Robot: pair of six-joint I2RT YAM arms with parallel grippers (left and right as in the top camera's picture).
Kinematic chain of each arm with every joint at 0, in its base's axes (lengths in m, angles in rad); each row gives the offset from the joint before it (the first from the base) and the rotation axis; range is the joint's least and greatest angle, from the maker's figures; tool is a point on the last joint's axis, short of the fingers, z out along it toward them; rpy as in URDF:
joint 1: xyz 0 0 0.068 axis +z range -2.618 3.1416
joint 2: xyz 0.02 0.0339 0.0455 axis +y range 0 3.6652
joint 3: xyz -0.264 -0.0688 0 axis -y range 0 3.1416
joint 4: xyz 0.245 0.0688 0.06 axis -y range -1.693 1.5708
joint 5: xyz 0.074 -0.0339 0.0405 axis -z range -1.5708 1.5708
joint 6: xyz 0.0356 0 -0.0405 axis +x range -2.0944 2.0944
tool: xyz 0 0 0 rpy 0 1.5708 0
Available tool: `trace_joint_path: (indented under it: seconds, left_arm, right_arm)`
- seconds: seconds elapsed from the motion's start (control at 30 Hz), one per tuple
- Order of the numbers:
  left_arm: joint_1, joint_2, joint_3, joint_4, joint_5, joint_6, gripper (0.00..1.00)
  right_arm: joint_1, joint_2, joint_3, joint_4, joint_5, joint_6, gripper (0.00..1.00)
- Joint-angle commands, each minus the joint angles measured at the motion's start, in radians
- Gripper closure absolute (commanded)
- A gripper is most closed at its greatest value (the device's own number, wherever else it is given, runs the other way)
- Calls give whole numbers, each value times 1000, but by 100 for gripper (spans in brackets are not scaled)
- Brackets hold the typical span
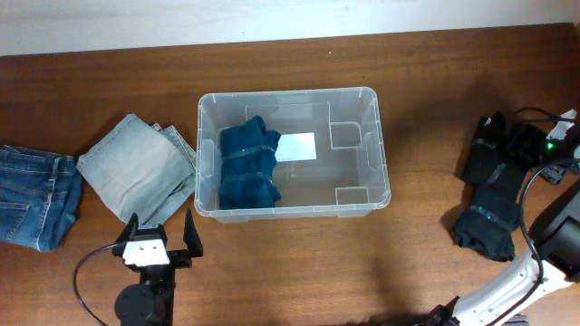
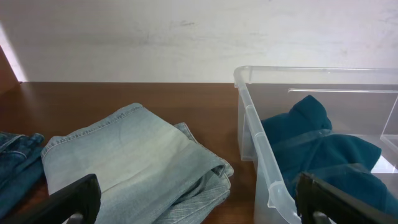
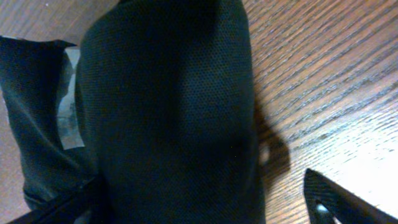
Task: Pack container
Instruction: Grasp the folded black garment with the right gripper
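Observation:
The clear plastic container [image 1: 288, 92] stands mid-table with a white label [image 1: 297, 147] on its base and a folded teal garment [image 1: 246, 165] in its left half. In the left wrist view the container's rim [image 2: 247, 102] and the teal garment [image 2: 317, 146] are at the right. My left gripper [image 1: 156, 234] is open and empty, in front of the folded light-grey jeans [image 1: 140, 170]; its fingers [image 2: 199, 202] frame those jeans [image 2: 130, 155]. My right gripper [image 1: 518, 145] is open, its fingers [image 3: 193, 205] straddling a black garment [image 3: 168, 112] that lies on the table at the right [image 1: 489, 190].
Folded blue jeans [image 1: 32, 197] lie at the far left edge, next to the grey jeans. Cables and the right arm's base [image 1: 557, 244] are at the right edge. A pale wall runs behind the table's far edge.

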Motion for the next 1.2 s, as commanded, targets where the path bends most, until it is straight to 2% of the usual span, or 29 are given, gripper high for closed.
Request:
trace_joint_path:
  seconds: [0.0,0.23,0.5,0.67,0.87,1.03,1.17]
  left_arm:
    - [3,-9,-8,3,-7,9,1]
    - [3,-9,-8,3,-7,8,1]
    - [3,-9,-8,3,-7,9,1]
    - [3,-9,-8,3,-7,9,1]
    - [3,-9,-8,3,-7,9,1]
    - [3,-9,-8,3,-7,9,1]
    - [3,-9,-8,4,-7,9,0]
  right_arm:
    - [-14,27,-53,-9,15,-1,17]
    - [-13,37,-122,27,13,48,23]
    - [-13,37,-123,24,-7,47,57]
    - [-14,36,-101,19,-84,47,66]
    - [-14,25,19,-72,-188,47,71]
    - [-11,13,202,-190,-327,47,80]
    - [5,-6,386,-339,-380,35,81]
